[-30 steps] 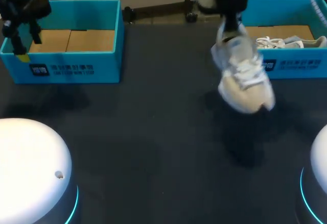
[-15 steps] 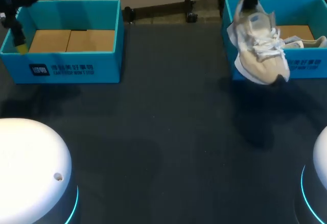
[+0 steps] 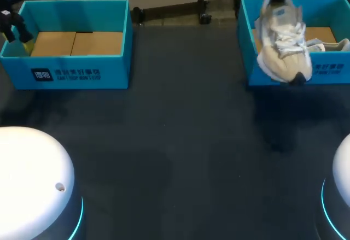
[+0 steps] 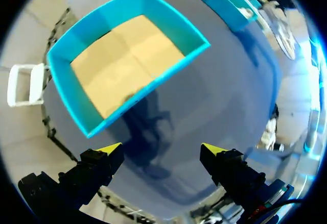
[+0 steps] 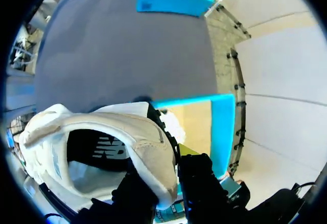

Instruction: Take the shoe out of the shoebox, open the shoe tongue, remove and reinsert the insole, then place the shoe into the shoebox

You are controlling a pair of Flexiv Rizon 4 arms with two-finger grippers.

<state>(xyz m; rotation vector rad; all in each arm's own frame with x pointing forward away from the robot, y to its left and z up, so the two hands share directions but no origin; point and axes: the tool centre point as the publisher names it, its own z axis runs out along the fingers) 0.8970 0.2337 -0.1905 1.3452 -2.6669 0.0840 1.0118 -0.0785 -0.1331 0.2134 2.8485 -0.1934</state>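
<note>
Our right gripper (image 5: 171, 177) is clamping the heel collar of the pale shoe (image 3: 281, 46), dangling it toe-down over the near left corner of the right shoebox (image 3: 328, 2), where another shoe (image 3: 324, 45) is lying. Our left gripper (image 4: 161, 148) is hovering, fingers apart, at the left shoebox's (image 3: 76, 10) left edge.

I've got one dark, matte table (image 3: 175, 158) to work over, plain across its whole top. Under and just ahead of my left gripper (image 4: 161, 148) a soft-edged shadow (image 4: 148, 127) lies on it, darker than the surface around. Farther ahead of that gripper the top takes a paler, even light.
</note>
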